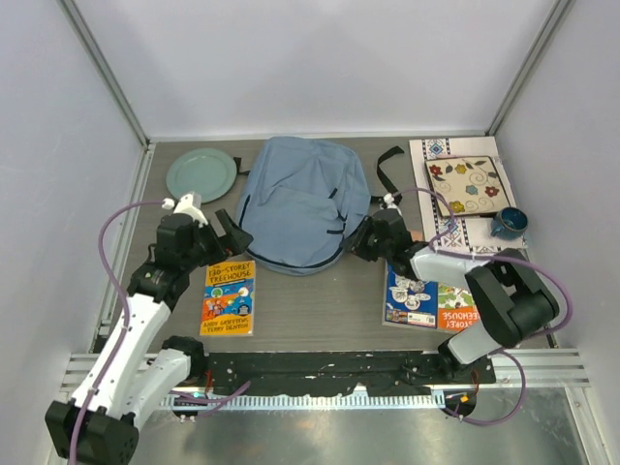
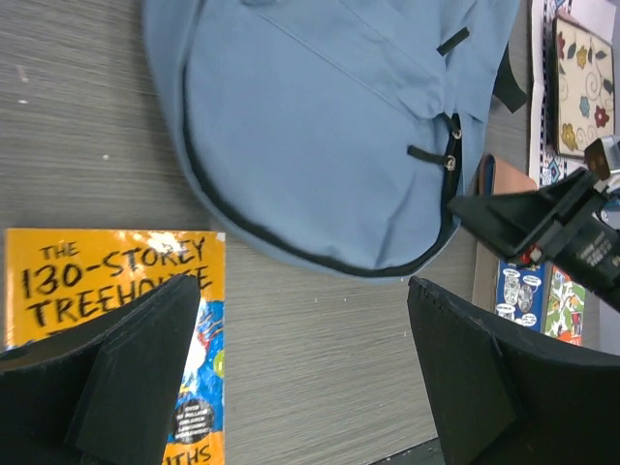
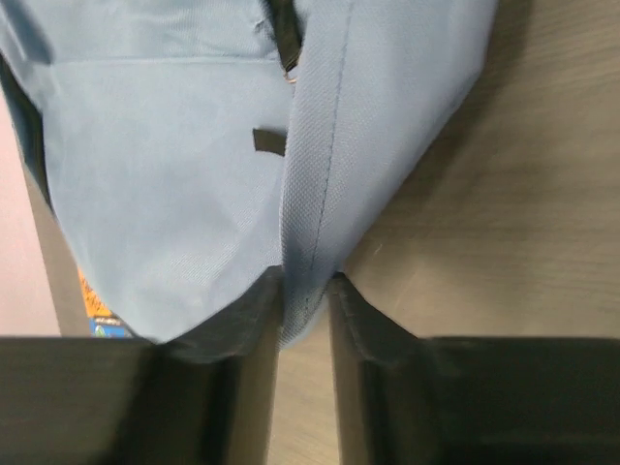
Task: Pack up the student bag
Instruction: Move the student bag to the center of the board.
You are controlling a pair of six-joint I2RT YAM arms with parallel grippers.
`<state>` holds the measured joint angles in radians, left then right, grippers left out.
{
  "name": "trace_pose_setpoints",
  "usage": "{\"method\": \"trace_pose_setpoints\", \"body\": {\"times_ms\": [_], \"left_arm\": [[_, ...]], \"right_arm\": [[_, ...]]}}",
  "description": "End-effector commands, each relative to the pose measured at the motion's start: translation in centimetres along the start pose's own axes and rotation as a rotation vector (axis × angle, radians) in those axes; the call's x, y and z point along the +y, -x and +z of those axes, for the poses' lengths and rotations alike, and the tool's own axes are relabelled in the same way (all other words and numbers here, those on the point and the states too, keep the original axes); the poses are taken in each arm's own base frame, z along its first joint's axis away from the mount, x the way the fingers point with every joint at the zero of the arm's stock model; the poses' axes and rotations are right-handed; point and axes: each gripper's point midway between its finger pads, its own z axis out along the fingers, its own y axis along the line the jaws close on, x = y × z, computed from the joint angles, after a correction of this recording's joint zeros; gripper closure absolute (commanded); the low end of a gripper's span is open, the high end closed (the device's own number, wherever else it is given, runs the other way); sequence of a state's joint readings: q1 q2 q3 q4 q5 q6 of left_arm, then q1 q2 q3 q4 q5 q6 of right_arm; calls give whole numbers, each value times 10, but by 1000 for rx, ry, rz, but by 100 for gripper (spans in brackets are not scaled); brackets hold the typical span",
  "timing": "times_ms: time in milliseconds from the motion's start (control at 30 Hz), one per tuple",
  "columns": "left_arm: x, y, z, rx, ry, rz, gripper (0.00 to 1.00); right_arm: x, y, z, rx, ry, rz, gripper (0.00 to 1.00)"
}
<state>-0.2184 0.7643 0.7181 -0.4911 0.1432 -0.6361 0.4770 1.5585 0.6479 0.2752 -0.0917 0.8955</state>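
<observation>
The student bag (image 1: 298, 201), a light blue-grey backpack with dark zipper lines, lies flat at the table's middle back. My right gripper (image 1: 365, 239) is shut on a fold of the bag's fabric at its right edge; the right wrist view shows the seam (image 3: 308, 242) pinched between the fingers. My left gripper (image 1: 231, 232) is open and empty at the bag's near left edge, above bare table, with the bag (image 2: 320, 126) just ahead of it. An orange book (image 1: 229, 296) lies under the left arm. A blue-and-white book (image 1: 426, 302) lies under the right arm.
A pale green plate (image 1: 201, 173) sits at the back left. A floral tile (image 1: 467, 185) rests on a patterned mat at the back right, with a dark blue cup (image 1: 508, 224) beside it. The bag's black straps (image 1: 387, 165) trail toward the mat.
</observation>
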Motion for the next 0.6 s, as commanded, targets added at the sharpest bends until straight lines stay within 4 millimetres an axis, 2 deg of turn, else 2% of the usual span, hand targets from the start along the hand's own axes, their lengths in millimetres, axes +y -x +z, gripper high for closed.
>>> {"method": "trace_pose_setpoints", "body": {"times_ms": [0, 33, 67, 100, 133, 167, 200, 267, 300, 333, 367, 400, 433, 467, 500, 567], "left_arm": [[-41, 25, 11, -39, -118, -6, 8], [-41, 23, 16, -19, -111, -7, 8], [-44, 23, 18, -13, -113, -4, 8], [-50, 24, 19, -12, -120, 0, 8], [-50, 23, 23, -1, -106, 2, 8], [-51, 22, 24, 4, -102, 5, 7], [-55, 23, 25, 8, -104, 7, 7], [-53, 19, 28, 30, -84, 5, 7], [-56, 19, 28, 36, -87, 6, 7], [-58, 16, 28, 51, -86, -7, 8], [-59, 13, 30, 65, -85, -15, 8], [-67, 8, 29, 86, -99, -14, 7], [-70, -3, 28, 131, -85, -49, 7], [-82, -21, 28, 206, -104, -48, 8], [-94, -28, 25, 242, -122, -53, 7], [-106, -62, 16, 359, -91, -75, 8]], "right_arm": [[21, -6, -27, -16, -13, -85, 60], [20, 12, -38, -94, -44, -109, 44], [11, 16, -46, -104, -89, -123, 36], [18, 26, -53, -144, -79, -144, 30], [21, 40, -67, -200, -90, -161, 19], [18, 45, -72, -210, -110, -186, 15], [21, 61, -78, -243, -118, -178, 14], [14, 69, -82, -224, -149, -177, 13], [17, 86, -85, -241, -147, -160, 14], [16, 93, -87, -238, -149, -156, 13], [12, 89, -85, -183, -154, -152, 13], [19, 98, -88, -184, -141, -151, 14], [14, 106, -91, -178, -155, -123, 14], [12, 95, -95, -96, -163, -99, 14], [23, 106, -99, -93, -153, -81, 14], [21, 101, -107, -39, -199, -64, 14]]}}
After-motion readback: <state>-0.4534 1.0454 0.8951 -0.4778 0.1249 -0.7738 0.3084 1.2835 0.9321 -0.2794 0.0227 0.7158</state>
